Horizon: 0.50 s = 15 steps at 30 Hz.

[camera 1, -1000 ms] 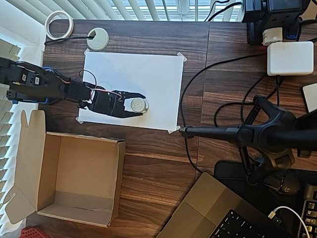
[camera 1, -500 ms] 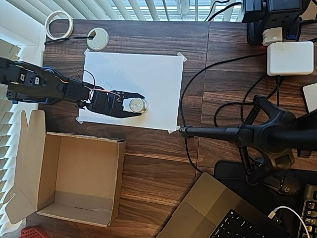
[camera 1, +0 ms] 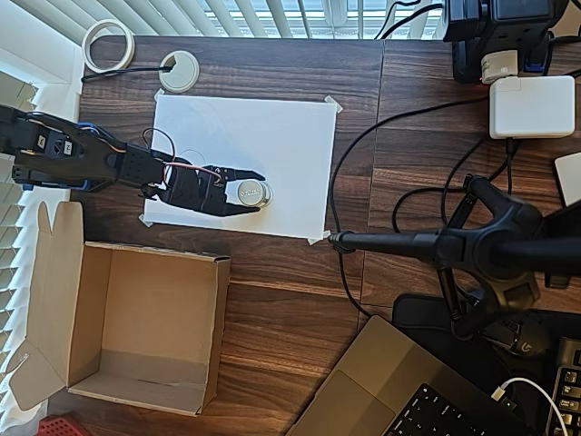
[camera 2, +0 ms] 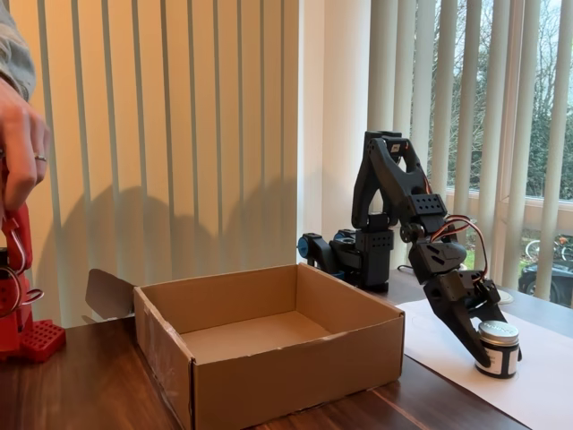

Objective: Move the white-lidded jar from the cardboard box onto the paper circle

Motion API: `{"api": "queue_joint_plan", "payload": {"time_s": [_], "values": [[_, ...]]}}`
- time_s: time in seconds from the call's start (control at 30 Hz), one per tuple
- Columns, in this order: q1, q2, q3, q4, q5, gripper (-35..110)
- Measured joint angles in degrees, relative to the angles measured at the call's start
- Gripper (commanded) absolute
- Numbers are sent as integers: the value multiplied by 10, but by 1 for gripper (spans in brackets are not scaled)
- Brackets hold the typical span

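Nearest in the fixed view, empty brown corrugated cardboard box [camera 2: 269,345], flaps open. To its right, standing on the white paper sheet [camera 1: 272,136]: small round jar with silvery-white lid [camera 2: 498,348], probably rigid, light, smooth-sided, best pinched across the body below the lid. Black two-finger gripper [camera 1: 257,191] straddling that jar, jaws close beside it; clamped or released, cannot tell.

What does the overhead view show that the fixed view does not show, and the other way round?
Overhead only: the white paper sheet is seen whole, taped at its corners, with a white grommet beyond it, plus a laptop and a white charger.

Fixed only: the jar's side, standing upright on the paper, and a person's hand at the left edge.

Both: the empty cardboard box, the white-lidded jar and the end effector, its fingers on either side of the jar.
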Motion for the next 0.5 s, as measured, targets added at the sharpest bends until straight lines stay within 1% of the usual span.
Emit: {"api": "queue_joint_plan", "payload": {"time_s": [0.07, 0.33, 0.5], "values": [[0, 0, 0, 0, 0, 3], [0, 0, -7, 1, 0, 27], [0, 0, -7, 1, 0, 31]]}}
